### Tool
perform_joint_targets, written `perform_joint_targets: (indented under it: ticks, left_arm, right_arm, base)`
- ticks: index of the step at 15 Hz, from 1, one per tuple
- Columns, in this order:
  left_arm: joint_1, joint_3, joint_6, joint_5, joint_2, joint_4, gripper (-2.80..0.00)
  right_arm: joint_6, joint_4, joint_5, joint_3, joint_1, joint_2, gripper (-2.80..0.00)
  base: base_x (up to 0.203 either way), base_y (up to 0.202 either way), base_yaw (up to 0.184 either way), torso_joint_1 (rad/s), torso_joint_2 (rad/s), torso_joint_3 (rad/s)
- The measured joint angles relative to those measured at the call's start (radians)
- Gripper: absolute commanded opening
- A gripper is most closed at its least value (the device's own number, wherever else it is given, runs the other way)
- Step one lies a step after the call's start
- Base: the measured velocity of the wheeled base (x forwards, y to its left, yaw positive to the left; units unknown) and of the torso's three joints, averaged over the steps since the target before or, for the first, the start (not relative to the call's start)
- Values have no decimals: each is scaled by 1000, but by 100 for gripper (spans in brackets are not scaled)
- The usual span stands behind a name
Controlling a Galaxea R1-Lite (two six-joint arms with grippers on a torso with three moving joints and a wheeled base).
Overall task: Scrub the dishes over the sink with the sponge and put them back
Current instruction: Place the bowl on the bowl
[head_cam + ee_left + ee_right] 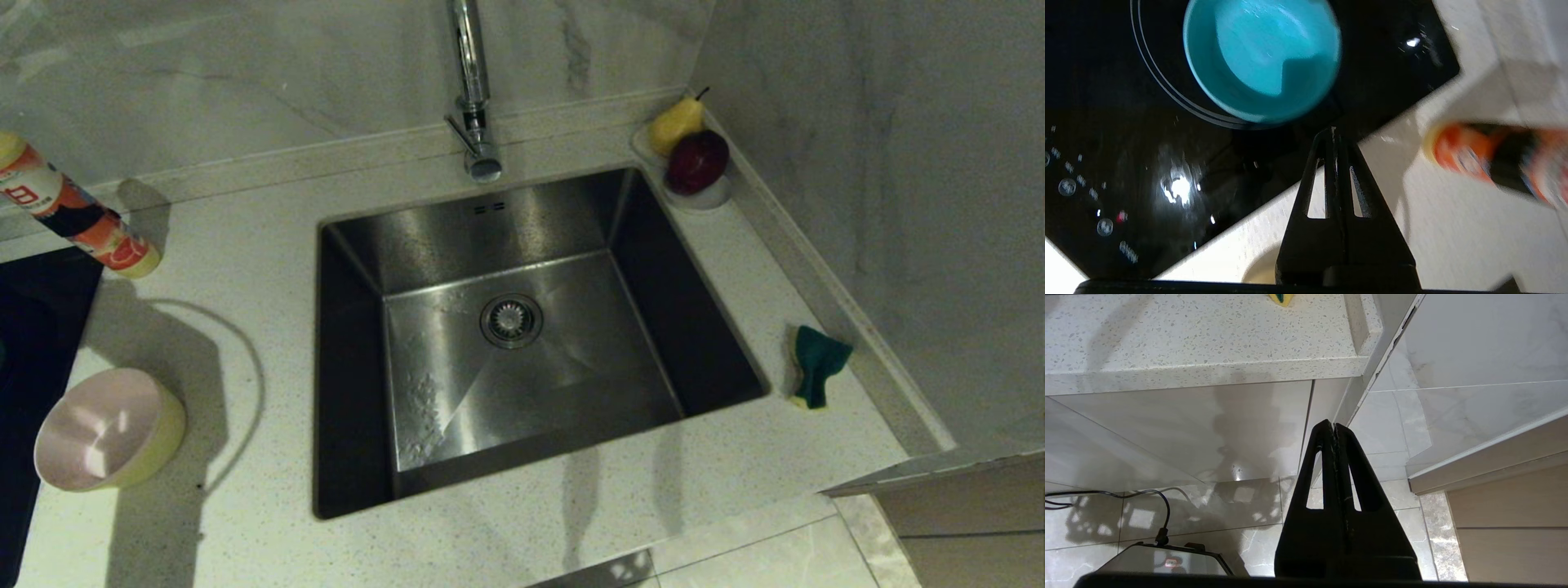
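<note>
While the bowl, pink inside and yellow outside, is sitting at the far left of the counter [245, 245], nothing is lying inside it. Just beside that bowl the black stove top [41, 318] is running off the left edge, and in the left wrist view a blue bowl [1261, 57] is resting on that dark glass — it is holding nothing too. The left gripper [1334, 132] is hanging above the stove's corner with its two fingers pressed together, gripping nothing. Behind the bowls an orange bottle [77, 212] is standing upright.

In the middle the sink [351, 327] is sitting bare, with only its drain [512, 320] showing and the tap [472, 90] standing at its back edge.

To the right a white saucer [710, 196] is carrying a pear [675, 124] and a red apple [697, 161]. Nearer, the sponge [816, 363] is lying on the narrow strip between sink and wall. The right gripper [1334, 426] is hanging low — out past the counter edge, fingers squeezed together, gripping nothing.
</note>
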Motion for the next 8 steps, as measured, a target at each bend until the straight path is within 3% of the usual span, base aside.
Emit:
perform_joint_targets:
  ticks: [8]
  left_arm:
    - [60,-76,-89,0,161,-41,0]
  right_arm:
    - [0,0,0,0,0,0,-280]
  base:
    - [0,0,0,0,0,0]
